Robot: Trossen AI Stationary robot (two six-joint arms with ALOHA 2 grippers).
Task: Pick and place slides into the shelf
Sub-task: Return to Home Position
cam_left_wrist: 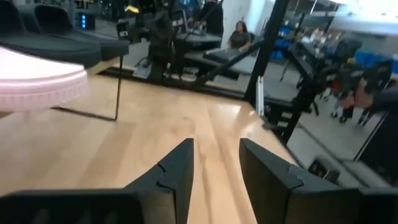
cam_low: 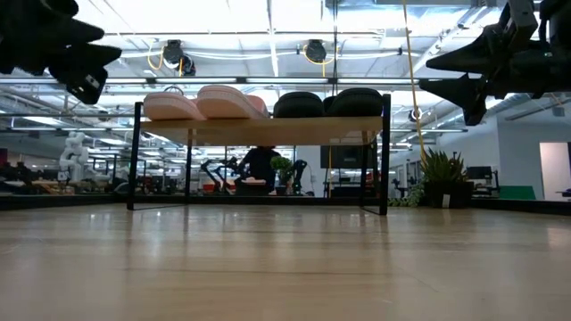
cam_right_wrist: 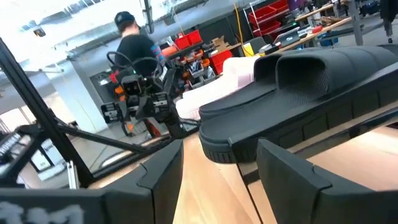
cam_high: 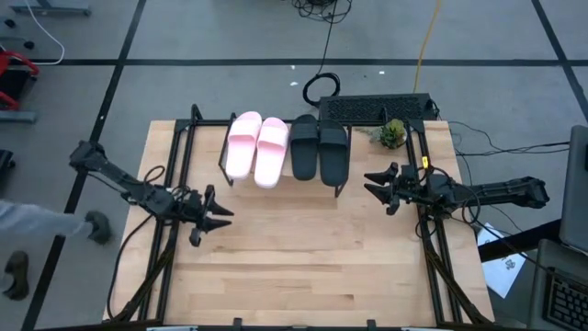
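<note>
Pale pink slides (cam_high: 257,147), matte black slides (cam_high: 320,147), light wooden shelf (cam_low: 268,132).

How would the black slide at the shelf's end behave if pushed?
The black slide looks like thick moulded foam, so probably light and slightly bendy. Its flat sole on the shelf suggests sliding, not rolling or tipping.

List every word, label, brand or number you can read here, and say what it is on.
None can be read.
The paper sheet beside the table carries dark print, too small to read.
The pink slides, black slides and shelf show no brand or label.
</note>
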